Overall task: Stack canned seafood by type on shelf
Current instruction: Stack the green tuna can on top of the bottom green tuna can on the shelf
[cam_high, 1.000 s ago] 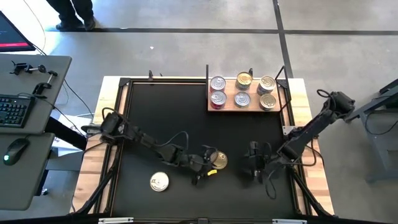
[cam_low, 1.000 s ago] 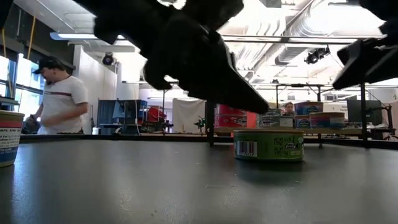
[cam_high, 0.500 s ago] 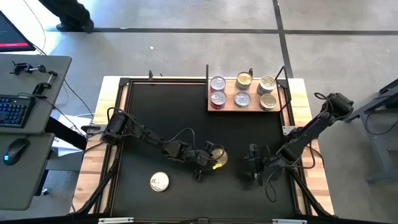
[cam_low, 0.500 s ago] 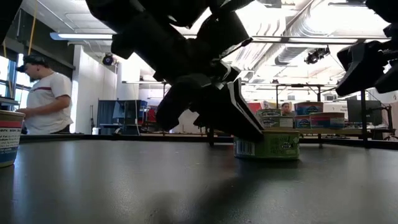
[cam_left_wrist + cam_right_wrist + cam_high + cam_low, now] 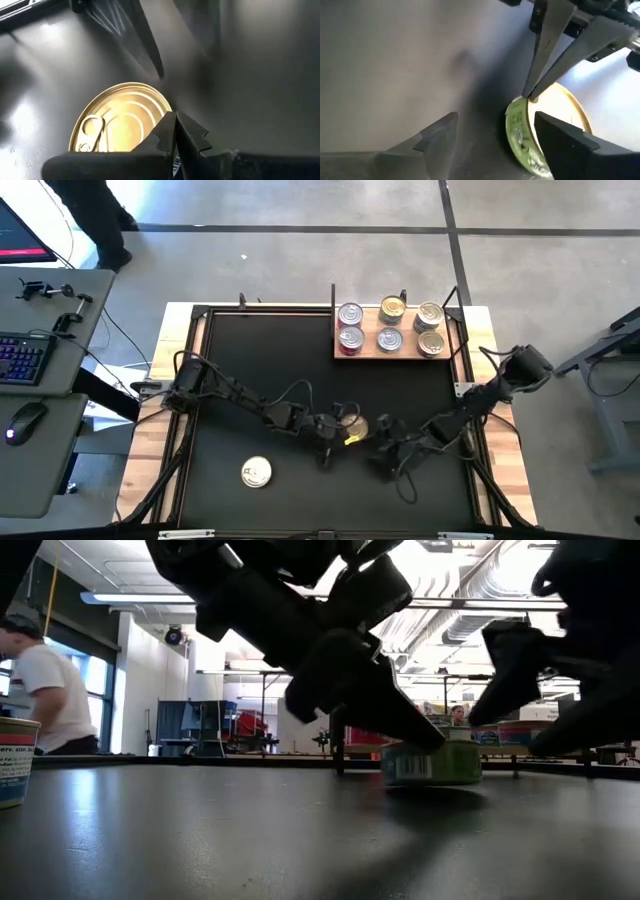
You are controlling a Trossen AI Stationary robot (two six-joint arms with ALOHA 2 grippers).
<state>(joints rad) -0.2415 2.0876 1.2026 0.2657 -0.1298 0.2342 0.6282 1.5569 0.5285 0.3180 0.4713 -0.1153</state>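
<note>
A low tin with a gold lid and green side (image 5: 353, 424) (image 5: 432, 764) (image 5: 120, 120) (image 5: 520, 127) is held tilted just above the black mat. My left gripper (image 5: 340, 433) (image 5: 425, 738) (image 5: 175, 122) is shut, its tips at the tin's rim. My right gripper (image 5: 381, 446) (image 5: 496, 117) is open just right of the tin, which sits between its fingers, close to one of them. A silver-lidded tin (image 5: 257, 472) (image 5: 15, 762) rests alone near the mat's near-left part. The wooden shelf (image 5: 409, 352) holds several tins. My left gripper touches the gold tin's top rim (image 5: 527, 100) with its shut fingertips (image 5: 170, 125), slanting down from the table's left. The tin is held slightly off the mat. My right gripper has one finger (image 5: 565, 140) in front of the lid; whether it touches the tin I cannot tell.
The shelf stands at the mat's far right with thin black posts (image 5: 333, 300). Cables trail from both arms across the mat (image 5: 300, 395). A person stands beyond the table's far left corner (image 5: 45, 690). A desk with a keyboard (image 5: 25, 360) lies to the left.
My right gripper has moved toward the table's left, up to the gold tin. My left gripper has come down and rightward onto the tin's rim. The tin has slid a little toward the far edge.
</note>
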